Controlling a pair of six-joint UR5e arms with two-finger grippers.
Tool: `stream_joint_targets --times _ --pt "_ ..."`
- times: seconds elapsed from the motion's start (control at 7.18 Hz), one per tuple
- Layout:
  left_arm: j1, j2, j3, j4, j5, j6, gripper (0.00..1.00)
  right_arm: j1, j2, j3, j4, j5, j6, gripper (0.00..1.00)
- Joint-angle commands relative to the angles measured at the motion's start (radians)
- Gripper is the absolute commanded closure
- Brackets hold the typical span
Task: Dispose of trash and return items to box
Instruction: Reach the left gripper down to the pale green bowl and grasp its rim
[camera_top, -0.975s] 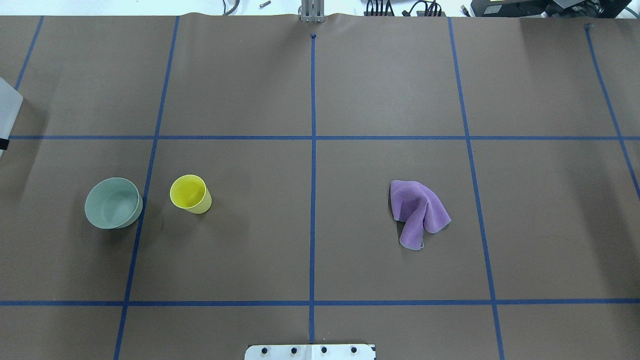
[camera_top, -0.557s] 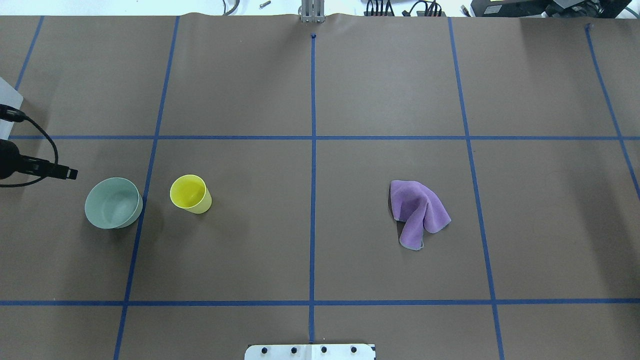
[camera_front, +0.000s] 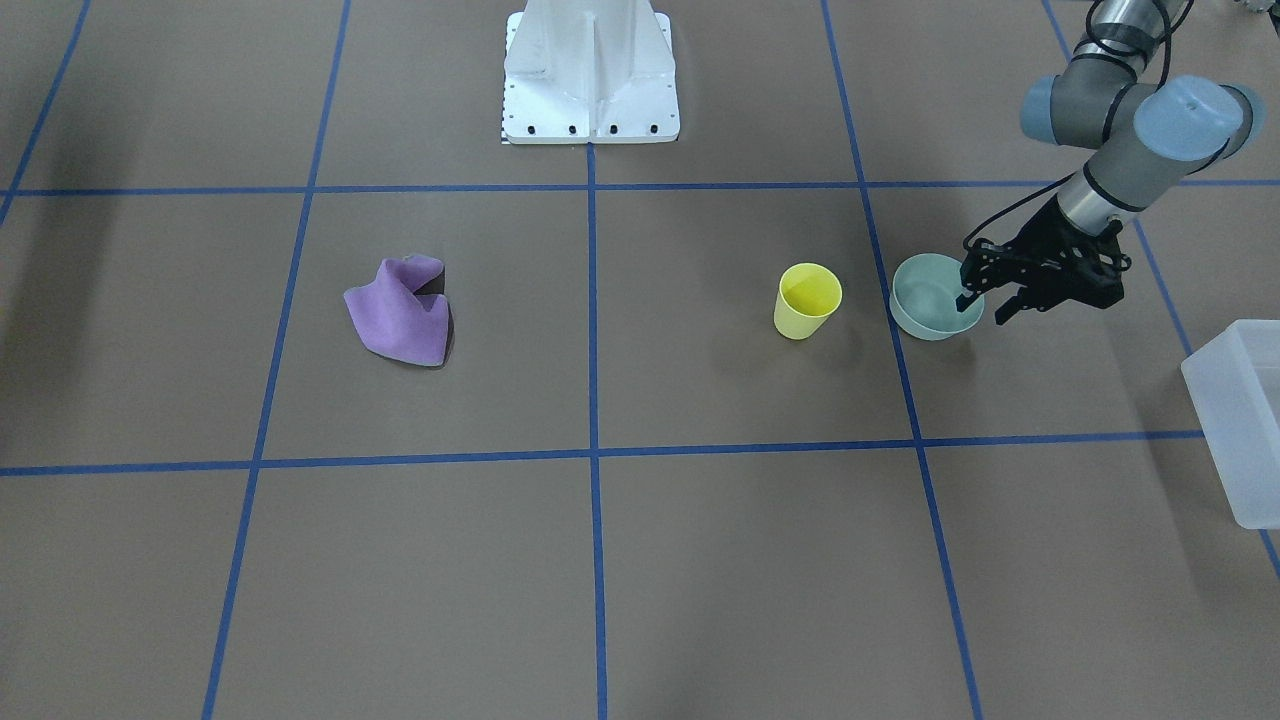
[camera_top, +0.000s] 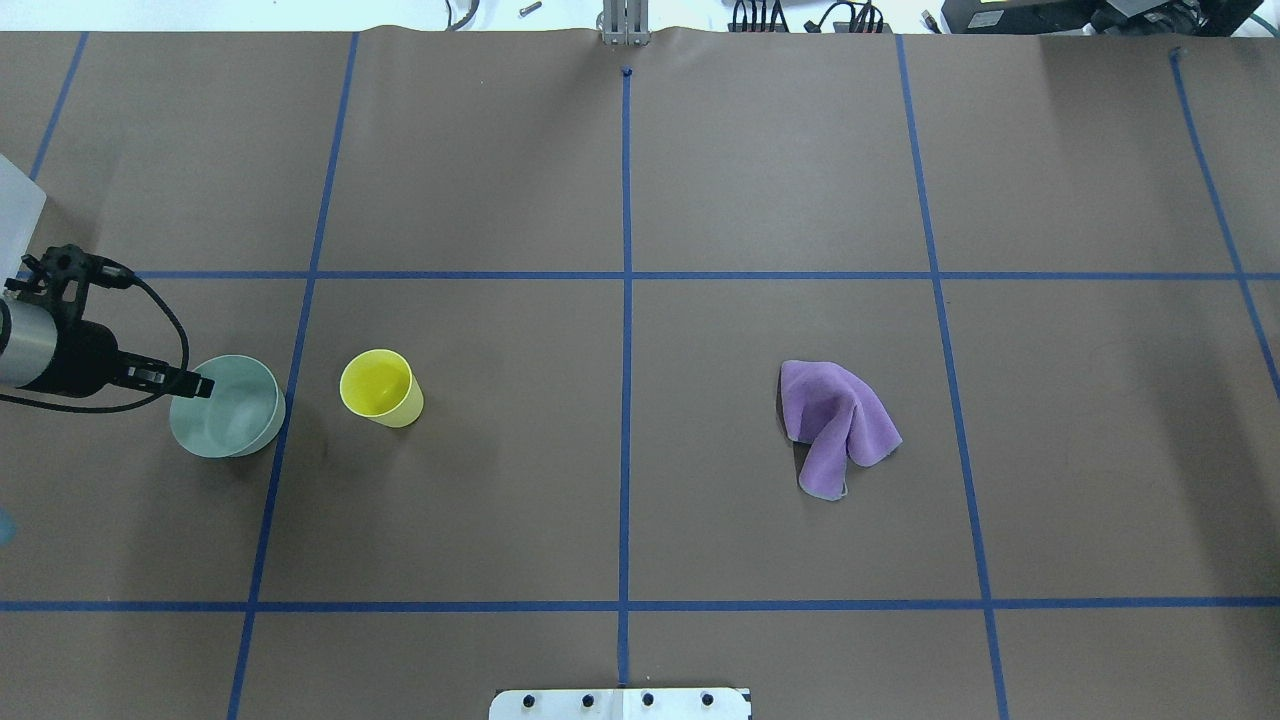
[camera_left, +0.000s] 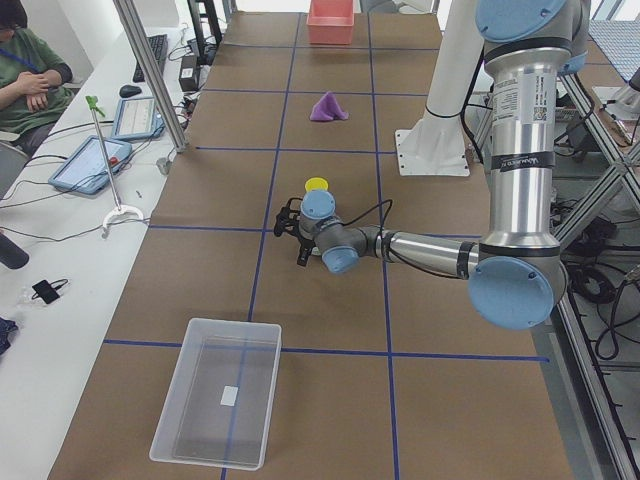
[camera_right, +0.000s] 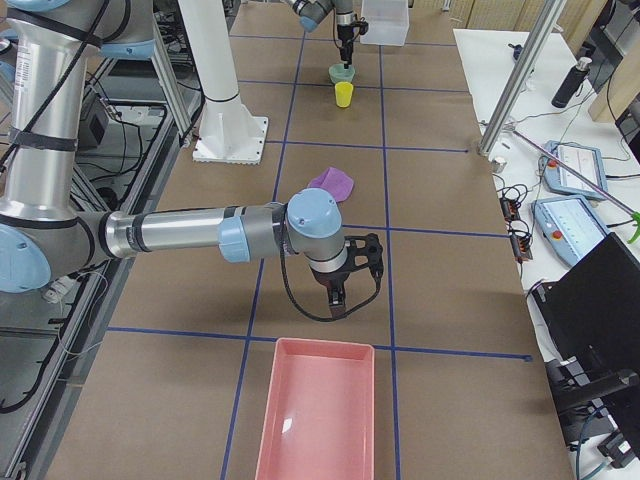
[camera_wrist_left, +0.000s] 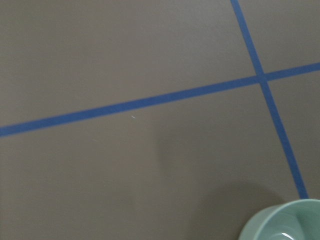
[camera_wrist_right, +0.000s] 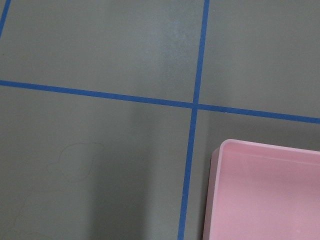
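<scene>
The pale teal bowl (camera_front: 928, 297) stands upright on the table, also in the overhead view (camera_top: 235, 412) and at the left wrist view's bottom corner (camera_wrist_left: 285, 224). The yellow cup (camera_front: 808, 298) stands upright beside it, apart from it (camera_top: 380, 388). My left gripper (camera_front: 983, 305) is open at the bowl's rim on the side away from the cup, one finger (camera_front: 962, 298) over the inside and the other outside; it shows in the overhead view (camera_top: 190, 384) too. The frosted box (camera_front: 1240, 420) lies beyond it (camera_left: 218, 405). My right gripper (camera_right: 335, 298) hangs near a pink tray; I cannot tell its state.
A crumpled purple cloth (camera_front: 400, 312) lies on the table's other half (camera_top: 838, 425). A pink tray (camera_right: 318, 415) sits at the table's right end, also in the right wrist view (camera_wrist_right: 265, 190). The white robot base (camera_front: 590, 70) stands at the table's edge.
My left arm has come in from the overhead view's left edge and moved right, bringing its gripper to the bowl's rim. Bowl, cup and cloth have not moved.
</scene>
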Motion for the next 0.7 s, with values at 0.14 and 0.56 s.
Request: stream_joint_targets --times 0.14,0.56 --pt "0.026 -0.01 -0.001 -0.029 0.01 0.007 1.0 0.0 0.0 0.0 0.001 0.001 0.0 0.0" --pt "-0.157 0.004 -0.018 -0.023 -0.151 0.012 1.0 0.001 0.0 0.0 0.001 0.001 0.0 0.0"
